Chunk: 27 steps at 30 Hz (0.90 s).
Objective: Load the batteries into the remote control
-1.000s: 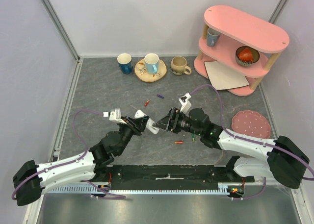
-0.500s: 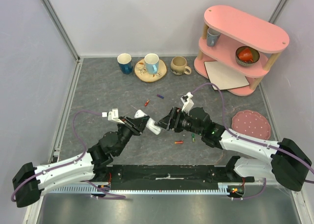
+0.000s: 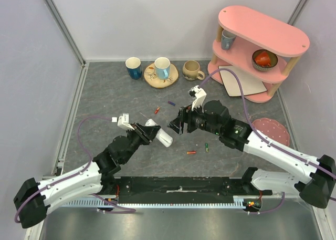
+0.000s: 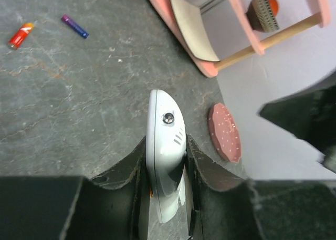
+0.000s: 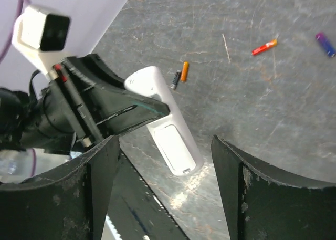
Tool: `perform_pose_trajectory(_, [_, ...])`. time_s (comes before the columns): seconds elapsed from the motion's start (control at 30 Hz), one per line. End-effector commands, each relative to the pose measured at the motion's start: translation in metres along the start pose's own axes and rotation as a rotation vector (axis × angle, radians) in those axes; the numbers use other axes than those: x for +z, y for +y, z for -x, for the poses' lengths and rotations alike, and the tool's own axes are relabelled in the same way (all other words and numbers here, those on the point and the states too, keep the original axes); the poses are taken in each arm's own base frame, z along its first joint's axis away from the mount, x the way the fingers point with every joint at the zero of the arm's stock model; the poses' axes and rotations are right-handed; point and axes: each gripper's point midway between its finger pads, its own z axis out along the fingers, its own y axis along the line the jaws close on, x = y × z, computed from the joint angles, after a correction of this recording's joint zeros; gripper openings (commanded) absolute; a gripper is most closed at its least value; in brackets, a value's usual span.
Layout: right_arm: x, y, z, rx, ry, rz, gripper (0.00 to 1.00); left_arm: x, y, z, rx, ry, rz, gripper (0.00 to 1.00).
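Our left gripper (image 3: 148,132) clamps the remote control (image 3: 164,139) above the table, long axis slanting past our right gripper (image 3: 176,125), which hangs open and empty just beyond the free end (back panel facing it). 2 batteries (image 3: 191,152) lie nearer the right arm.

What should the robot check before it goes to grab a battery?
1. Left gripper clamped on the remote control: ok.
2. Right gripper open and empty: ok.
3. Batteries lying loose on the table, nothing covering them: ok.
4. Remote's back panel turned toward the right gripper: ok.
5. That panel already opened: cannot tell.
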Motion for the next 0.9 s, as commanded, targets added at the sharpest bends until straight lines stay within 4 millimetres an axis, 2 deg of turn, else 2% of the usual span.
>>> perform_pose_trajectory(0.0, [-0.016,-0.005,-0.002,-0.278,0.103,-0.066,0.78,0.005,-0.017,-0.003,-0.091,0.119,-0.019,0.02])
perform_pose_trajectory(0.03, [-0.017,-0.003,0.001,-0.299,0.106,-0.068,0.78,0.006,-0.015,-0.005,-0.115,0.153,-0.024,0.02])
perform_pose_trajectory(0.1, [-0.016,-0.006,-0.009,-0.338,0.156,-0.078,0.76,0.007,-0.011,-0.009,-0.14,0.189,-0.028,0.02])
perform_pose_trajectory(0.2, [-0.014,-0.01,-0.027,-0.347,0.204,-0.078,0.75,0.007,-0.016,-0.009,-0.183,0.222,-0.096,0.02])
perform_pose_trajectory(0.33, [-0.008,-0.004,-0.049,-0.354,0.245,-0.048,0.73,0.009,-0.021,-0.01,-0.207,0.254,-0.14,0.02])
perform_pose_trajectory(0.5, [-0.003,0.002,-0.061,-0.358,0.263,-0.033,0.73,0.011,-0.029,-0.011,-0.217,0.272,-0.176,0.02])
perform_pose_trajectory(0.87, [0.009,-0.007,-0.081,-0.362,0.318,-0.085,0.68,0.011,-0.032,-0.007,-0.216,0.259,-0.183,0.02])
